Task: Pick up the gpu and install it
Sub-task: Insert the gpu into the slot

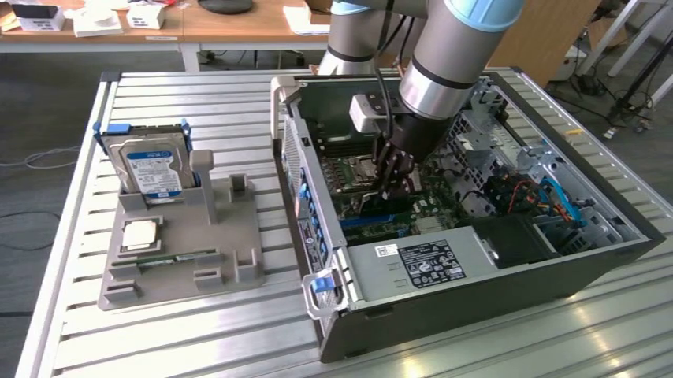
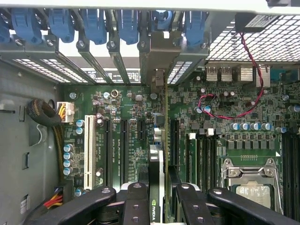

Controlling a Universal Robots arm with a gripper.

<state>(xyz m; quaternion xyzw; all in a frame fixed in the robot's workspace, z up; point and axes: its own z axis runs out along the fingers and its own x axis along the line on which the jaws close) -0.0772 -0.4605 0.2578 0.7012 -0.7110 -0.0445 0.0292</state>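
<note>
My gripper (image 1: 395, 179) reaches down into the open computer case (image 1: 589, 260), over the motherboard (image 1: 442, 209). In the wrist view the gpu (image 2: 161, 140) appears edge-on: a thin green card with a black cooler carrying a green logo. It stands upright between the black fingers (image 2: 136, 204), which are shut on it. Its silver end bracket (image 2: 157, 58) sits against the rear slot openings under the blue latches (image 2: 161, 21). The card's lower edge lines up along a long black expansion slot (image 2: 174, 140); I cannot tell whether it is seated.
A grey fixture (image 1: 179, 244) on the exterior view's left holds a silver hard drive (image 1: 153, 169), a processor chip (image 1: 140, 235) and a memory stick (image 1: 169, 258). Inside the case are the processor socket (image 2: 248, 187), a red cable (image 2: 248, 79) and the power supply (image 1: 426, 264).
</note>
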